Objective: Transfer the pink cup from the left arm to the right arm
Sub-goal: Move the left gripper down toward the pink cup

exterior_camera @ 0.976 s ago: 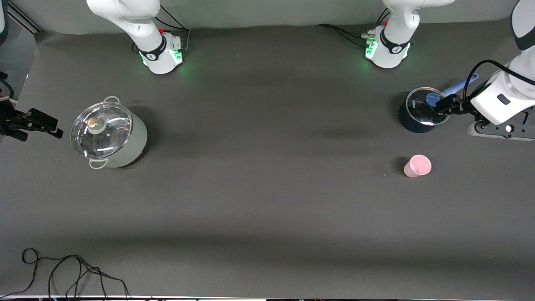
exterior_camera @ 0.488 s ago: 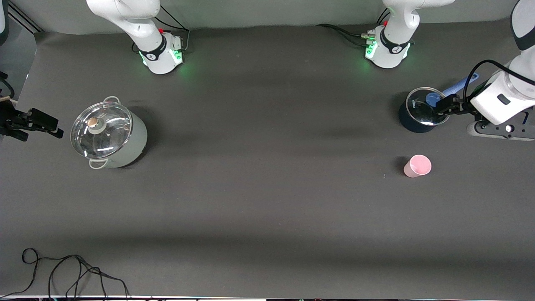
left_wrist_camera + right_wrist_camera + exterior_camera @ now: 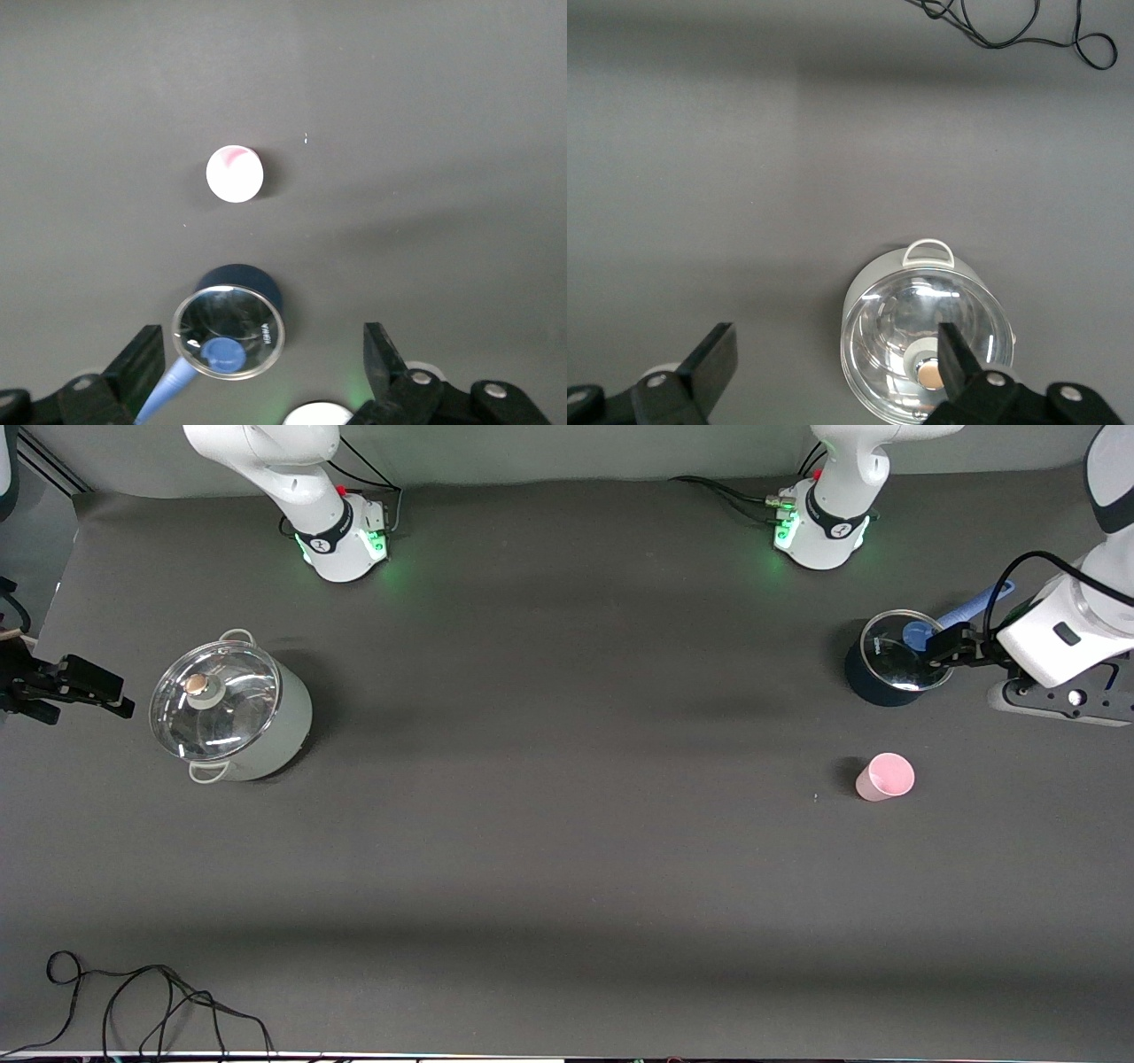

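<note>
My left gripper (image 3: 264, 367), jaws spread wide and empty, hangs over the small dark pot (image 3: 889, 667); the pink cup (image 3: 884, 777) stands upright on the tabletop (image 3: 567, 824), clear of them, nearer the front camera, toward the left arm's edge. My right gripper (image 3: 837, 363), jaws likewise apart, waits over the lidded steel pot (image 3: 229, 713).

Lying flat and dark grey: the table (image 3: 567, 850). Standing on it toward the left arm's end, the pink cup (image 3: 884, 777), with a small dark pot (image 3: 890, 666) farther from the front camera. Sitting toward the right arm's end, a big pale pot (image 3: 232, 707). Curling near the front edge, a black cable (image 3: 151, 1001).
</note>
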Controlling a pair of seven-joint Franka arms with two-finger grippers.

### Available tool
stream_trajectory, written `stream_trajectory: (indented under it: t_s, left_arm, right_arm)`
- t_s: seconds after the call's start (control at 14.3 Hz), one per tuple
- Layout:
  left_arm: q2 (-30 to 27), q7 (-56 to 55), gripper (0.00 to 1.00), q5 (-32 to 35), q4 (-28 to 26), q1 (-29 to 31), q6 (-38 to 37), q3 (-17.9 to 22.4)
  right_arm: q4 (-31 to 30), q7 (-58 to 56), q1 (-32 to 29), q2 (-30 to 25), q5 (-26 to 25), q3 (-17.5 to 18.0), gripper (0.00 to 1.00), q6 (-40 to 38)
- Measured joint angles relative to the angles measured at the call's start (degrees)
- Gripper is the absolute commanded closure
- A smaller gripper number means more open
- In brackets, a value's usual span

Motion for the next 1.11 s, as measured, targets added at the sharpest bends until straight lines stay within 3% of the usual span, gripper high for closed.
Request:
stream_trajectory:
  t_s: [0.56, 0.84, 1.11]
  left_arm:
    - [0.83, 44.46, 0.02, -1.51, 0.10, 13.09, 4.31, 0.34]
    - [4.62, 67.68, 0.02, -11.46, 0.05, 22.76, 7.43, 0.43]
    - [12.99, 91.01, 0.04, -23.53, 0.58, 32.14, 8.17, 0.54]
  right_arm:
    - [-0.06, -0.03, 0.03, 0.03, 0.00, 0.03, 0.00, 0.00]
    - [-0.06, -0.03, 0.01, 0.11, 0.00, -0.01, 0.00, 0.00]
    - [-0.06, -0.03, 0.00, 0.20, 0.00, -0.05, 0.00, 0.00]
